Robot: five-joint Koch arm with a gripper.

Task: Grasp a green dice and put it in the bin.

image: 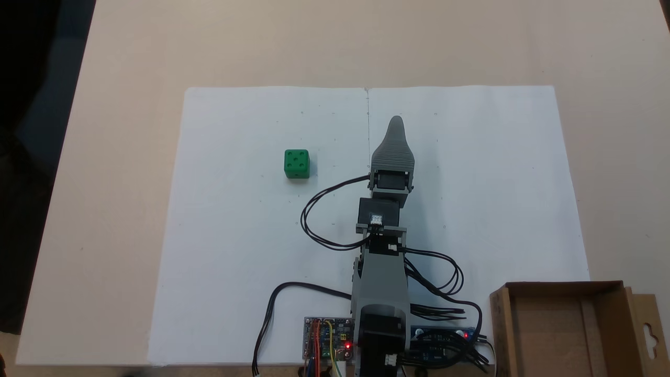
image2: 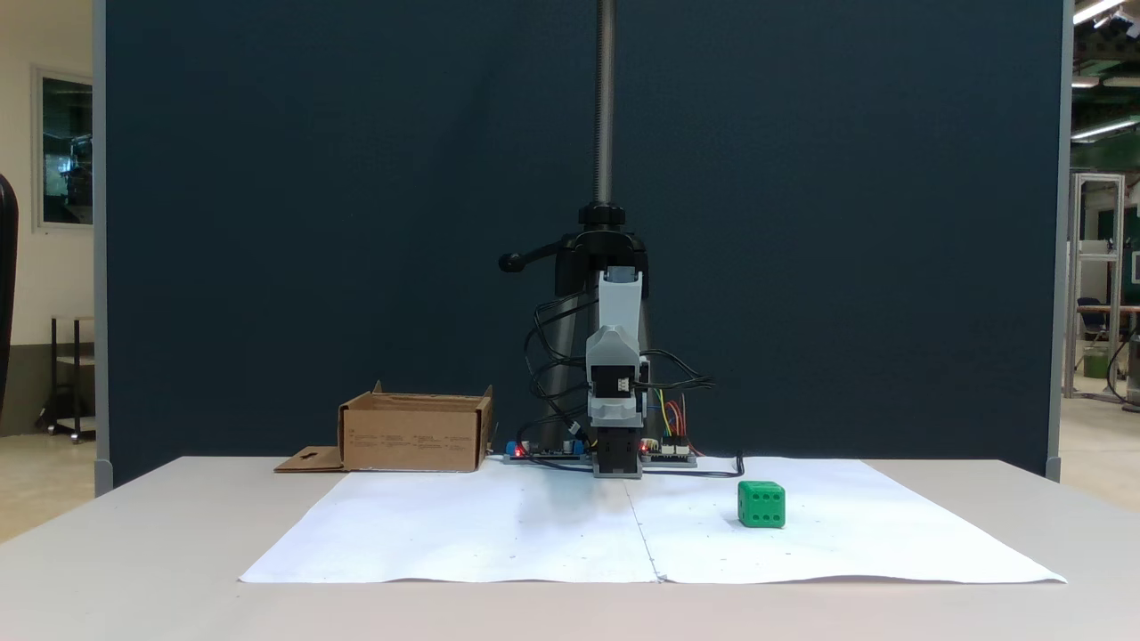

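The green dice [image: 297,163] sits on the white paper, left of the arm in a fixed view from above, with several pips facing up. From the front it shows as a green dice [image2: 761,504] to the right of the arm [image2: 616,383]. My gripper [image: 396,123] points away from the base over the paper's middle seam, well apart from the dice. Only one grey ridged jaw shows, so its state is unclear. The bin [image: 503,324], an open brown cardboard box, stands at the lower right corner; from the front the bin [image2: 410,436] is left of the arm and looks empty.
Two white sheets [image: 235,262] cover the beige table [image: 104,157]. Circuit boards [image: 327,340] and black cables [image: 314,225] cluster around the arm's base. The bin's flap [image: 649,335] has a hanger hole. A metal pole [image2: 606,107] and a dark blue partition [image2: 312,223] stand behind.
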